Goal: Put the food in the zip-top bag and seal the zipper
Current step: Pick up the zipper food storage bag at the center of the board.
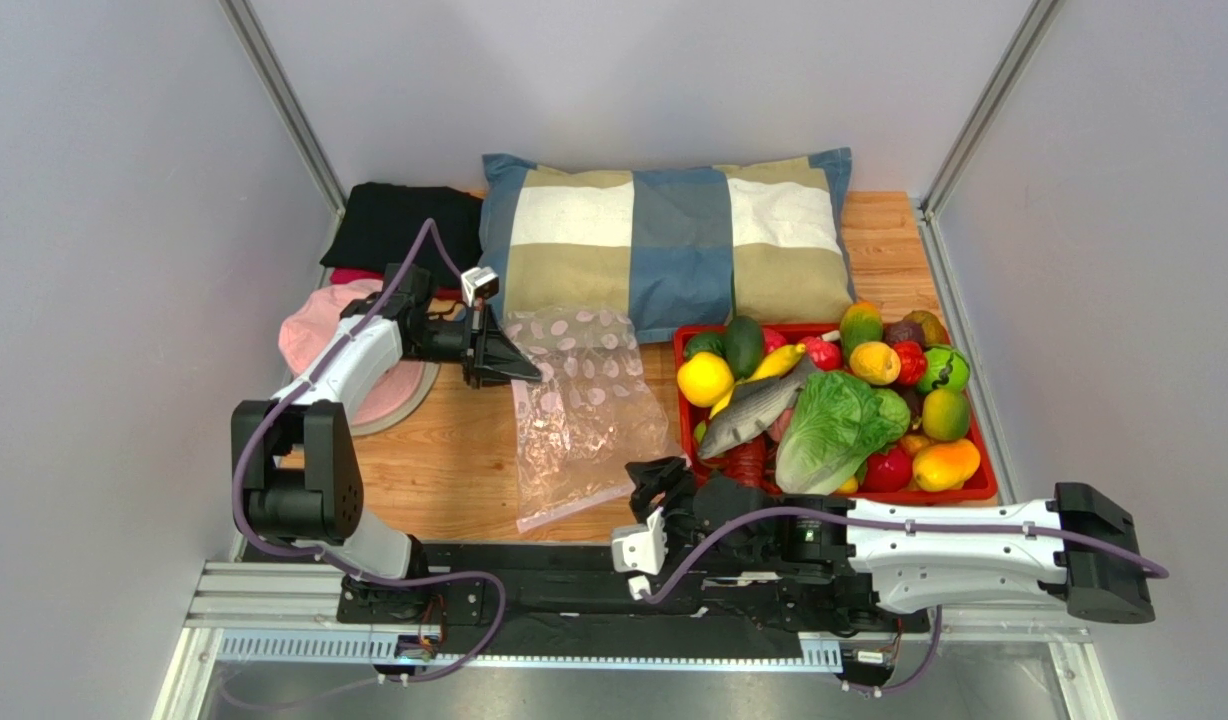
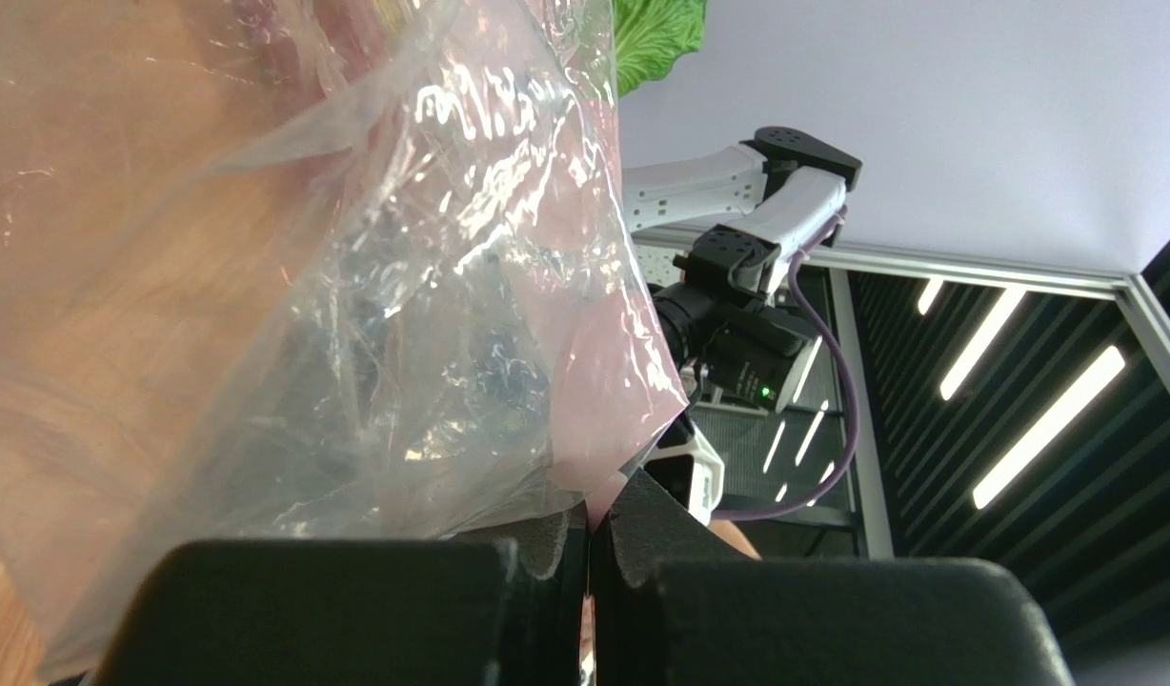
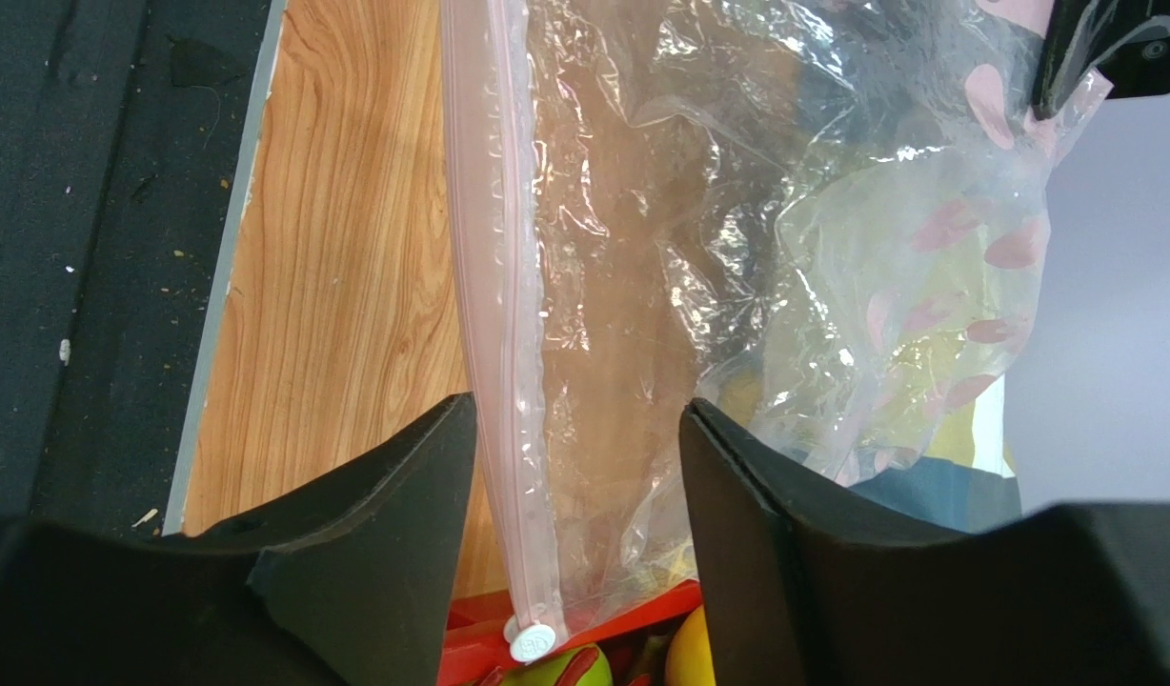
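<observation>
The clear zip-top bag (image 1: 583, 408) with pink dots is held up over the wooden table, left of the red tray (image 1: 984, 483). My left gripper (image 1: 512, 362) is shut on the bag's far left corner; in the left wrist view its jaws (image 2: 591, 536) pinch the plastic (image 2: 405, 286). My right gripper (image 1: 658, 488) is open at the bag's near right corner. In the right wrist view its fingers (image 3: 577, 429) straddle the pinkish zipper (image 3: 498, 286), with the white slider (image 3: 532, 640) at the end nearest the tray. The lettuce (image 1: 834, 428), fish (image 1: 755, 408), avocado (image 1: 742, 345) and orange-brown fruit (image 1: 876, 362) lie in the tray.
A checked pillow (image 1: 665, 233) lies behind the bag and tray. A black cloth (image 1: 402, 225) and a pink hat (image 1: 335, 345) sit at the back left. Several other toy fruits fill the tray. Grey walls close in on both sides.
</observation>
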`<state>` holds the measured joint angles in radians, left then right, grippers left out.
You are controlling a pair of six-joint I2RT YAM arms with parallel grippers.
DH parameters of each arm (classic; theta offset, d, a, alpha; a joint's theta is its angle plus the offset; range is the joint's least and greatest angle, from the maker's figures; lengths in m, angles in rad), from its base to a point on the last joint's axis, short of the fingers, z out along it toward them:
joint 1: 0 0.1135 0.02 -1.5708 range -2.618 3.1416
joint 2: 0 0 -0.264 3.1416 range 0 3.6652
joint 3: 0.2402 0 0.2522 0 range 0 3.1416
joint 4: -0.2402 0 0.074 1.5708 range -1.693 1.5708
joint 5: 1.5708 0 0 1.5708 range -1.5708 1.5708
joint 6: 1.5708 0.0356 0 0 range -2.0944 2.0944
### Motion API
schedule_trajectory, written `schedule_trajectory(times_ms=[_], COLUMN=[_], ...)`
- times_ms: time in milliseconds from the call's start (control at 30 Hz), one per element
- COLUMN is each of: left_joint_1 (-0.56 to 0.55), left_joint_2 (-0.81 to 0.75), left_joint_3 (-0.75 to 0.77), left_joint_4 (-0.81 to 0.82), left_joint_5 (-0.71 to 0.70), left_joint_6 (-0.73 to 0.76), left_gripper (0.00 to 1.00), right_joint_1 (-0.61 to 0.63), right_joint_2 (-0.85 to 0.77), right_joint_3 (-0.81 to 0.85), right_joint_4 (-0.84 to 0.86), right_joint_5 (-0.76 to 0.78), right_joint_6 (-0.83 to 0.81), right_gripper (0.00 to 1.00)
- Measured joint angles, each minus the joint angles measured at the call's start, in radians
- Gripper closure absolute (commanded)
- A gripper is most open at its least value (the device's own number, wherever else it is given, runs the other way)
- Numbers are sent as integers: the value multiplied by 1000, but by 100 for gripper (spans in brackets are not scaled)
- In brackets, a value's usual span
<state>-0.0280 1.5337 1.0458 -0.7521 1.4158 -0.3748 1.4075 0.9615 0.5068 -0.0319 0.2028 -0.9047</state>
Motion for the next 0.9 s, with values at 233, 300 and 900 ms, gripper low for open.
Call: schedule_trajectory(times_ms=[233, 300, 900], left_joint_1=[1, 2, 13], left_joint_2=[0, 1, 2], left_joint_3=[-7, -10, 11], left_joint_4=[12, 15, -81], left_joint_5=[9, 11, -53], left_joint_6=[-13, -16, 84], left_gripper=[100, 100, 73], right_joint_1=[0, 0, -47], right_joint_2=[62, 95, 70], right_joint_3=[-24, -35, 119], right_joint_4=[80, 126, 84], right_joint_5=[6, 18, 137], right_joint_6=[-8, -14, 40], right_gripper=[38, 45, 100])
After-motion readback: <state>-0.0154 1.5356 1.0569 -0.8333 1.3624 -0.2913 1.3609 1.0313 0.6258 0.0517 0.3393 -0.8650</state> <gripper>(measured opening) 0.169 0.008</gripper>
